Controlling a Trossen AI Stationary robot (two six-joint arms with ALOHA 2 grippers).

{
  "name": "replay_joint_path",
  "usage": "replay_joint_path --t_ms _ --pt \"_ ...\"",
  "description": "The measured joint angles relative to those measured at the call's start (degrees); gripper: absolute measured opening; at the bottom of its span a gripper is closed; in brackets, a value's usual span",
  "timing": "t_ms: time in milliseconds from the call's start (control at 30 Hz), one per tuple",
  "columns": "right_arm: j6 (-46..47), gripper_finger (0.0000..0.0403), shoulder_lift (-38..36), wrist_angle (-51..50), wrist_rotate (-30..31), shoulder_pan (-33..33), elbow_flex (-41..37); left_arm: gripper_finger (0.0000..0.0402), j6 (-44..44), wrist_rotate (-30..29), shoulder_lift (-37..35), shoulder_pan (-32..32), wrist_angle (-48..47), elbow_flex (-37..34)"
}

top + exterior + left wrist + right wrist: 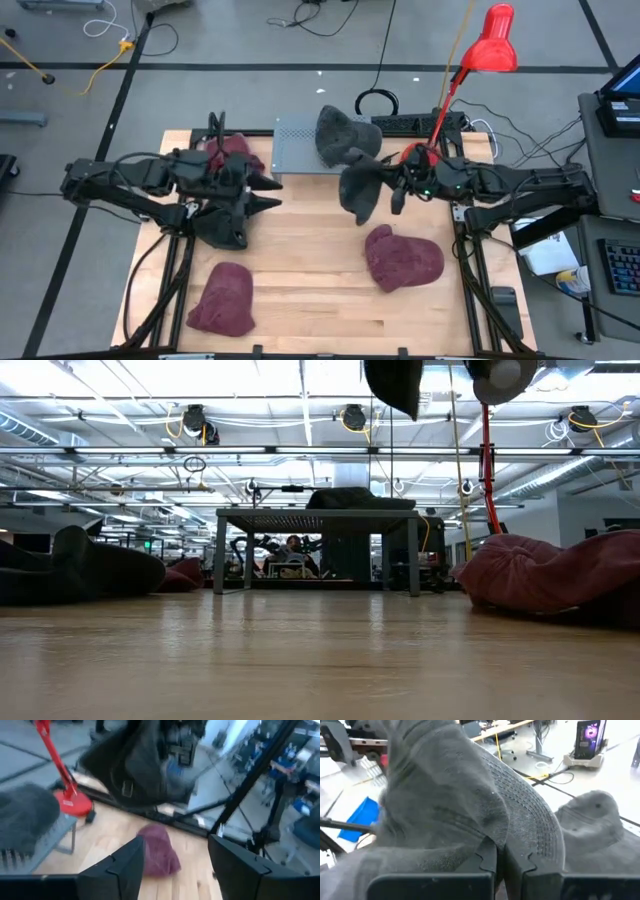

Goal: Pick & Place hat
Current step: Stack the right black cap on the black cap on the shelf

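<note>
My right gripper (393, 187) is shut on a grey hat (360, 190), held high over the table's middle; the low view shows only the hat's lower end (393, 382). A second grey hat (343, 133) lies on a grey perforated stand (298, 148) at the far middle. My left gripper (268, 193) stands open at mid-left, pointing toward the right, nothing between its fingers (125, 867). A dark grey hat (225, 228) lies on the table under the left arm. My right gripper pinches a fold of the grey hat's cloth (487, 842) between its two fingers. The fingers come nearly level from the table's right side. The hat bulges ahead of the fingers and hangs below them, lifted clear of the table.
Maroon hats lie at the near left (222, 298), the near right (403, 257) and the far left (230, 150). A red desk lamp (487, 42) stands on the table at the far right. Bare wood shows in the near middle.
</note>
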Motion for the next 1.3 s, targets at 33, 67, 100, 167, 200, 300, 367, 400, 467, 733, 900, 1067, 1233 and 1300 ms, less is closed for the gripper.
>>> replay_joint_path --t_ms 33,67,100,167,200,300,367,400,467,733,900,1067,1233,1300 --pt "0.0 0.0000 0.6 1.4 0.0 0.0 0.0 0.0229 0.0 -0.3 0.0 0.0 -0.2 -0.1" --pt "-0.1 0.0000 1.3 2.1 0.0 0.0 0.0 0.0232 -0.1 -0.7 0.2 0.1 -0.1 -0.2" --pt "-0.3 0.0000 2.1 2.8 0.1 0.0 0.0 0.0234 -0.3 -0.7 0.5 0.2 0.6 -0.2" --pt "-1.0 0.0000 3.8 3.3 1.3 0.0 1.0 0.0236 -1.3 -0.7 0.8 1.0 0.7 -0.2" --pt "-1.2 0.0000 4.7 3.5 1.4 0.0 1.7 0.0236 -1.4 -0.7 1.3 1.3 0.9 -0.2" --pt "-2.6 0.0000 7.3 3.5 1.5 0.0 4.5 0.0237 -1.1 -0.8 2.4 1.9 2.9 -0.2" --pt "-4.5 0.0000 9.0 3.7 1.6 0.0 6.5 0.0237 -0.2 0.2 4.1 1.9 6.8 -0.2" --pt "-5.3 0.0000 9.7 3.4 1.6 0.0 7.4 0.0237 0.4 0.4 4.7 1.9 8.6 -0.1" --pt "-6.2 0.0000 11.4 3.5 1.5 0.0 9.3 0.0237 1.4 0.4 5.6 1.9 9.3 -0.2" --pt "-8.3 0.0000 12.9 3.7 1.4 0.0 11.5 0.0237 1.3 -2.0 9.5 2.3 15.2 -0.1" --pt "-8.7 0.0000 12.9 3.9 1.4 0.0 11.5 0.0237 1.1 -2.1 12.0 2.3 19.1 -0.2" --pt "-8.7 0.0000 12.9 3.9 1.4 0.0 11.5 0.0237 0.9 -1.9 13.8 2.3 23.2 -0.2" --pt "-8.9 0.0000 12.9 3.9 1.4 0.0 11.5 0.0236 0.2 -0.9 14.5 2.3 25.6 -0.1" --pt "-8.9 0.0000 12.9 3.9 1.5 -0.1 11.5 0.0228 -0.4 0.8 14.8 2.3 27.3 -0.2"
